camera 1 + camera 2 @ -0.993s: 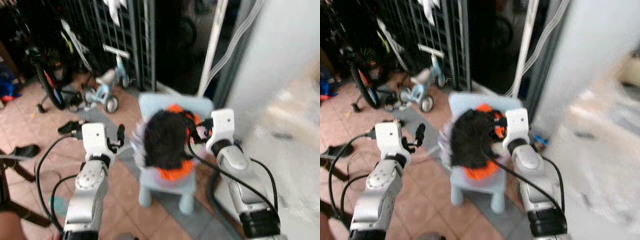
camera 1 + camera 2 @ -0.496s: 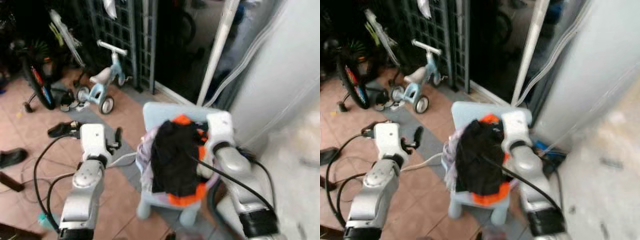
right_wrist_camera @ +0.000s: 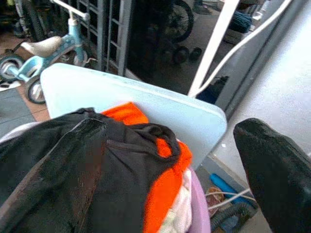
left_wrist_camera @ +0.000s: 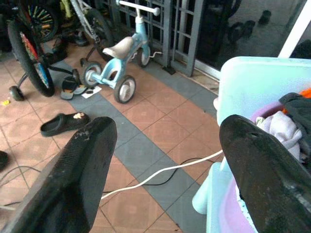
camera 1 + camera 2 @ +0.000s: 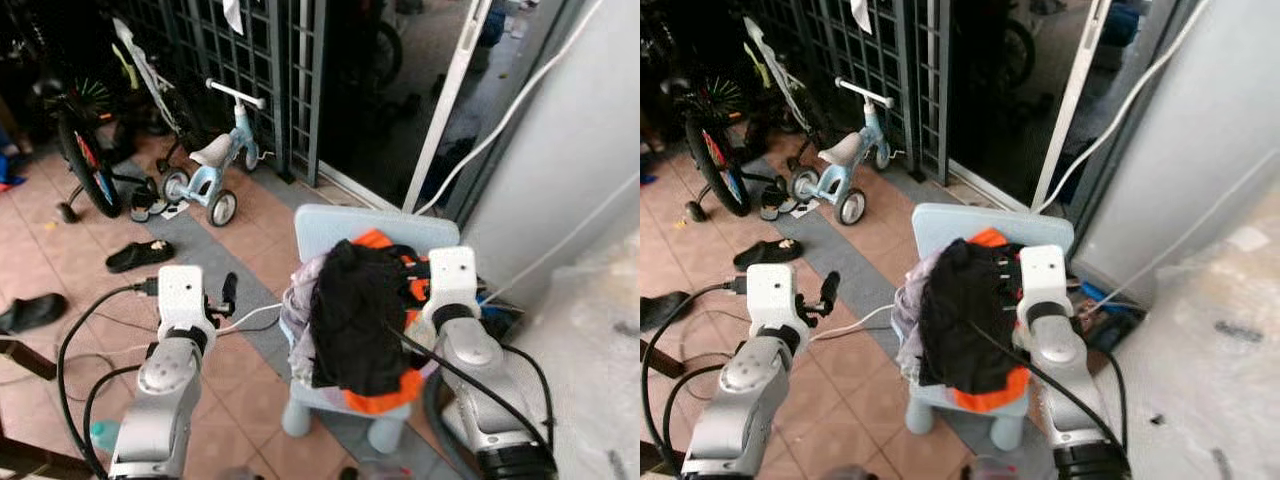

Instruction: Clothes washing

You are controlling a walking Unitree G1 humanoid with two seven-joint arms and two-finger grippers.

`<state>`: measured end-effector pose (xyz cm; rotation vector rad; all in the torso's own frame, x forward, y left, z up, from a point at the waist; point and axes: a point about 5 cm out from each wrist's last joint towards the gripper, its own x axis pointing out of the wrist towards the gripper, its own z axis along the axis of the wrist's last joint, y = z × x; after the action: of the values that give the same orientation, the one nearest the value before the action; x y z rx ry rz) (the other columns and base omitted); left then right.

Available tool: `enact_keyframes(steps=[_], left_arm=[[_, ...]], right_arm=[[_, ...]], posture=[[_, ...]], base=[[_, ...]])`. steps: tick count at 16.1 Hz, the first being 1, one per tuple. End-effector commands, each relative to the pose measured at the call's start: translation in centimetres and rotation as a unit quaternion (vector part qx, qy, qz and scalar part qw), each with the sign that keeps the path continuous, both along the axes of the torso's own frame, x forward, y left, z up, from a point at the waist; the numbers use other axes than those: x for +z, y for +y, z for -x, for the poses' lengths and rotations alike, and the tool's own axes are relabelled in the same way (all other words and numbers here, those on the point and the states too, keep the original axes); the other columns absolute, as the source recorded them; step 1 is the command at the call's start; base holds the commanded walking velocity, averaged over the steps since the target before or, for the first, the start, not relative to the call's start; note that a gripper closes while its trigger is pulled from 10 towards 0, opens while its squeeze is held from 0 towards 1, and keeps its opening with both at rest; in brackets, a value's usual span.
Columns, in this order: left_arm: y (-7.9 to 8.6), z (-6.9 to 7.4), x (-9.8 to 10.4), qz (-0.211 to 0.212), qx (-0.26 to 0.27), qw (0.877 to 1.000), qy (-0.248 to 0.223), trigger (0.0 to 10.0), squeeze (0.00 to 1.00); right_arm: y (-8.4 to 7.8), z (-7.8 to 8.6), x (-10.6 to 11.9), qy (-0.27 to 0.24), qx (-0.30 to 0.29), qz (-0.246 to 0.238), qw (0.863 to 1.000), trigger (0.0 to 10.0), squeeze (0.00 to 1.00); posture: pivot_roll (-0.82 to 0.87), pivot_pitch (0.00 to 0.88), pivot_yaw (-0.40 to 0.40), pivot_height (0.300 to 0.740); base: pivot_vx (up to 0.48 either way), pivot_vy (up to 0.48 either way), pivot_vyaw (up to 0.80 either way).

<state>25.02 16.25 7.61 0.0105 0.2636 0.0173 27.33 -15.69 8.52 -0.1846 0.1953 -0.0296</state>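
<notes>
Far left: small blue balance bike parked by dark metal grille. Bigger bicycle wheel left of it. Black slipper on tiled floor, another at left edge. White cable across grey floor strip. White pole leaning far right.

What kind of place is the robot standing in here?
Probably a covered porch or utility area of a home. A child's tricycle and a bicycle stand by a metal grille on a tiled floor, and a small chair holds a pile of clothes.
</notes>
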Motion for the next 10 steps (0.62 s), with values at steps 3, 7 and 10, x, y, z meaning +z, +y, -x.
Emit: enact_keyframes(steps=[3, 7, 10], left_arm=[[-0.1, -0.3, 0.4, -0.010, -0.020, 1.000, -0.002, 10.0, 0.00], [-0.3, -0.1, 0.5, -0.012, -0.019, 1.000, 0.002, 10.0, 0.00], [0.2, 1.8, 0.4, -0.013, -0.015, 1.000, 0.015, 10.0, 0.00]], right_arm=[[-0.5, 0.3, -0.3, 0.002, -0.028, -0.004, 1.000, 10.0, 0.00], [1.0, 0.2, -1.6, 0.060, 0.055, -0.005, 0.997, 10.0, 0.00], [1.5, -0.4, -2.8, 0.105, 0.083, 0.002, 0.991, 10.0, 0.00]], posture=[[-0.05, 0.000, 0.061, 0.740], [-0.03, 0.000, -0.005, 0.740], [0.02, 0.018, -0.050, 0.740]], base=[[0.000, 0.000, 0.00], [0.000, 0.000, 0.00], [0.000, 0.000, 0.00]])
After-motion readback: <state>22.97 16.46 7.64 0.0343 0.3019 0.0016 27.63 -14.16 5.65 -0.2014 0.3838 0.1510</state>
